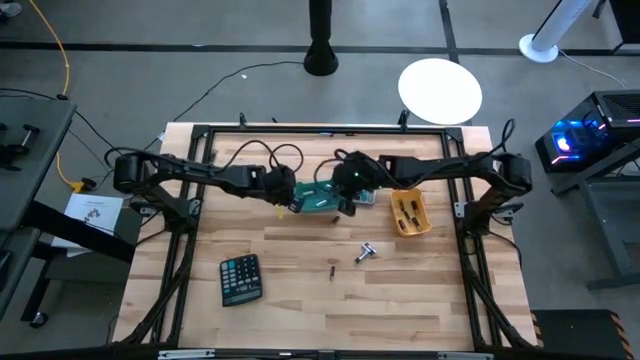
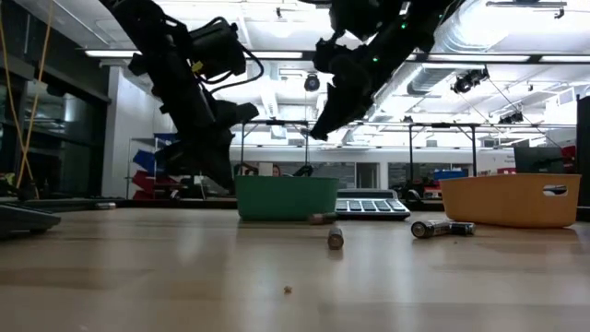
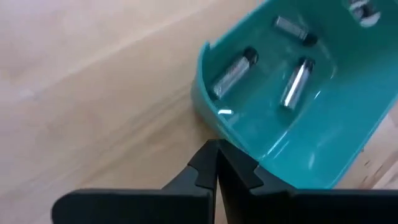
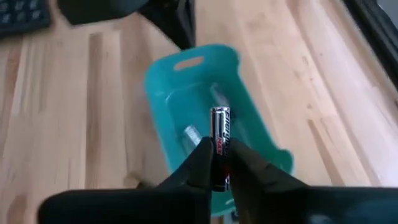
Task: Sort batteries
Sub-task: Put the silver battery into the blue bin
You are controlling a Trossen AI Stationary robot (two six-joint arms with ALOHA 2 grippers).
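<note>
Calculator on the table: a dark calculator (image 1: pixel 240 278) lies on the wooden table (image 1: pixel 300 320) at about 8 o'clock from the table's middle, well apart from the trays.
Left gripper: the left gripper (image 3: pixel 216 163) sits just beside the near end of the teal tray (image 1: pixel 318 198), at its 9 o'clock in the high view; its two dark fingers are pressed together with nothing between them.
Teal tray: near the table's middle, toward 12 o'clock; the left wrist view shows three silvery batteries (image 3: pixel 233 70) lying loose inside it.
Right gripper: the right gripper (image 4: pixel 217 163) hangs above the teal tray, pinching one dark battery (image 4: pixel 220 146) upright between its fingers.
Second calculator: a grey calculator (image 2: pixel 371 206) lies to the right of the teal tray in the low view, just beside it.
Loose batteries: one small battery (image 1: pixel 332 271) lies at 6 o'clock from the teal tray; a pair (image 1: pixel 365 252) lies near it at about 5 o'clock.
Yellow tray: the yellow tray (image 1: pixel 410 213) stands at 3 o'clock from the teal one, with dark batteries inside.
</note>
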